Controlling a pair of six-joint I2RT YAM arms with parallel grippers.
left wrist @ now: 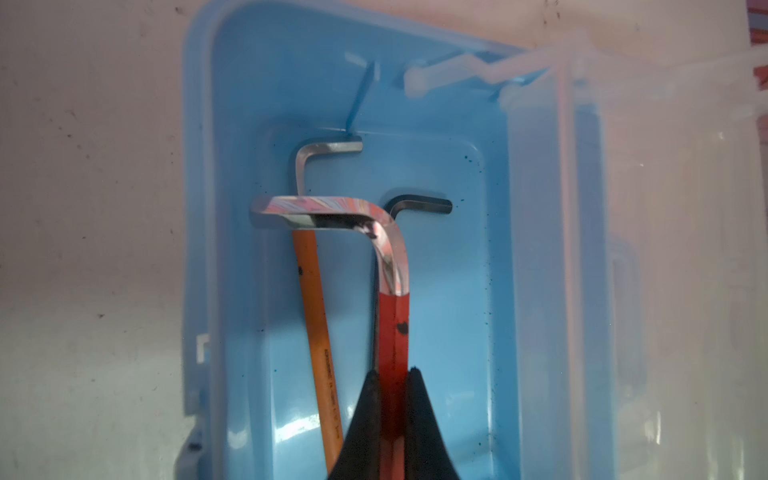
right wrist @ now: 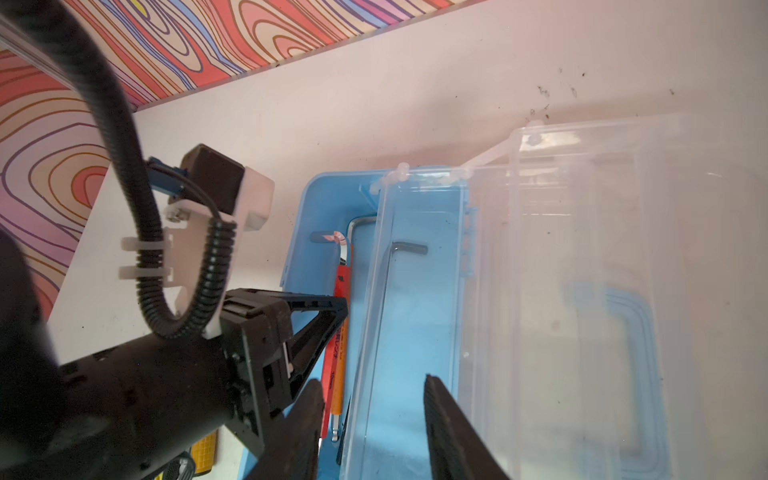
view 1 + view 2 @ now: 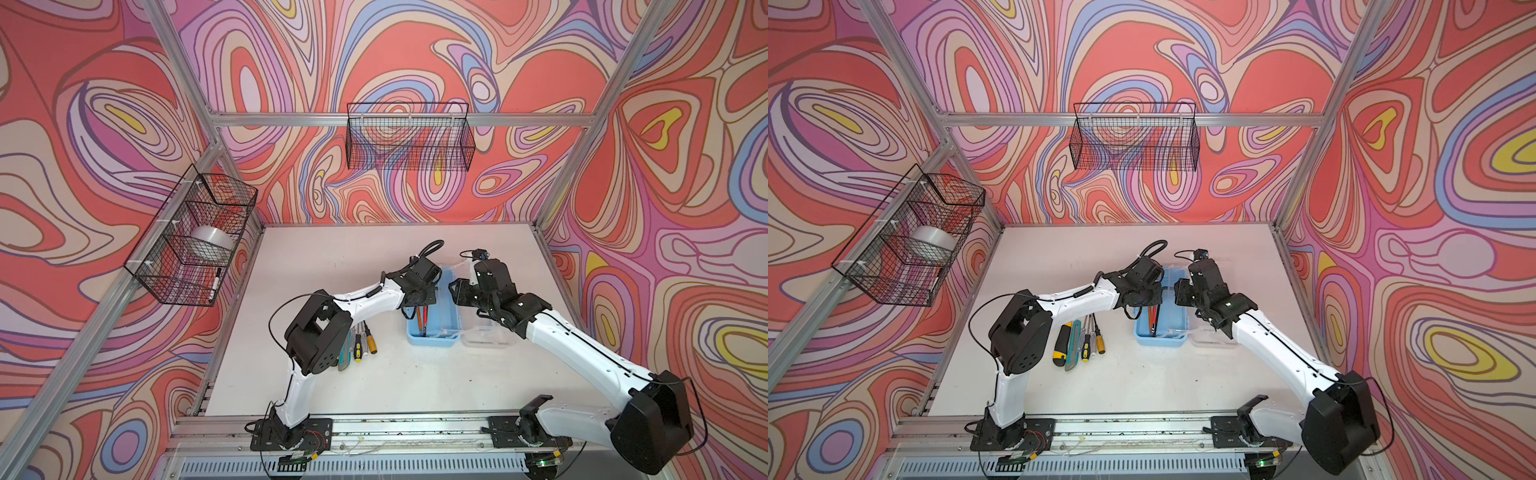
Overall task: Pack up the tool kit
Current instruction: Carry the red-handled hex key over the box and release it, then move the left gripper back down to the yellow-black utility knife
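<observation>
The tool kit's light-blue base (image 3: 442, 318) (image 1: 436, 104) lies open on the white table, its clear lid (image 3: 488, 334) (image 2: 582, 249) swung out to the right. My left gripper (image 1: 392, 370) (image 3: 415, 303) is shut on a red-sleeved hex key (image 1: 395, 316), held low inside the base. An orange-sleeved hex key (image 1: 316, 316) and a black hex key (image 1: 419, 205) lie on the base's floor. My right gripper (image 2: 374, 386) (image 3: 457, 293) hovers open over the hinge side, nothing between its fingers. Utility knives (image 3: 1067, 343) and screwdrivers (image 3: 1094, 338) lie left of the case.
A black wire basket (image 3: 191, 237) on the left wall holds a tape roll (image 3: 212, 243) and a marker (image 3: 216, 284). Another wire basket (image 3: 409, 137) hangs on the back wall. The left arm's elbow (image 3: 316, 332) partly covers the loose tools.
</observation>
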